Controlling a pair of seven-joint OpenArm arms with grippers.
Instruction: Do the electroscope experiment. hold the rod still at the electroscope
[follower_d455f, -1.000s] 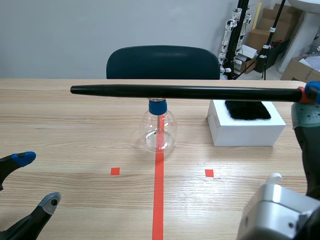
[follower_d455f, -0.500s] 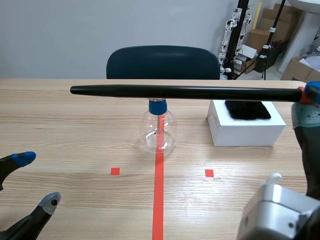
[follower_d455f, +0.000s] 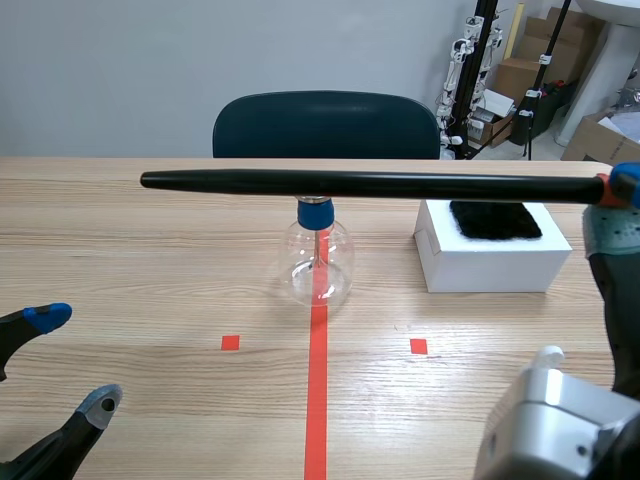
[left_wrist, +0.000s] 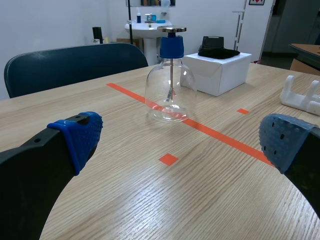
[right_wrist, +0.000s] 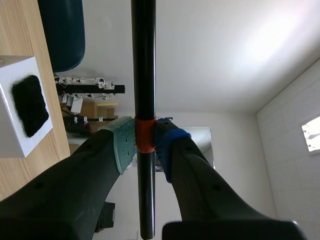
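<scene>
Rod (right_wrist: 144, 75) is clamped between the two pads of the right gripper (right_wrist: 145, 145), which is closed on an orange band near the rod's thick end; the grey-green pad presses one side and the blue pad the other. Most of the black rod runs on ahead of these jaws, and a short stub sticks out behind them toward the wrist. From the scene view the rod lies level above the table (follower_d455f: 150, 260) and crosses right over the blue stopper of the electroscope (follower_d455f: 317, 255), with its thin tip well past the flask on the far side from the holding jaws. The rod does not touch the metal disc on top, though it hides it there. The electroscope stands upright on the red line, a clear flask with a thin stem hanging inside. The left gripper (left_wrist: 182, 137) sits low over the table with its jaws wide apart and nothing between them; the electroscope is ahead of it, about midway between the blue pads and well apart from them. A white box (follower_d455f: 490, 255) topped with black cloth (follower_d455f: 494, 220) stands near the flask, below the rod, between the electroscope and the right jaws. A dark chair (follower_d455f: 325, 125) is beyond the table.
</scene>
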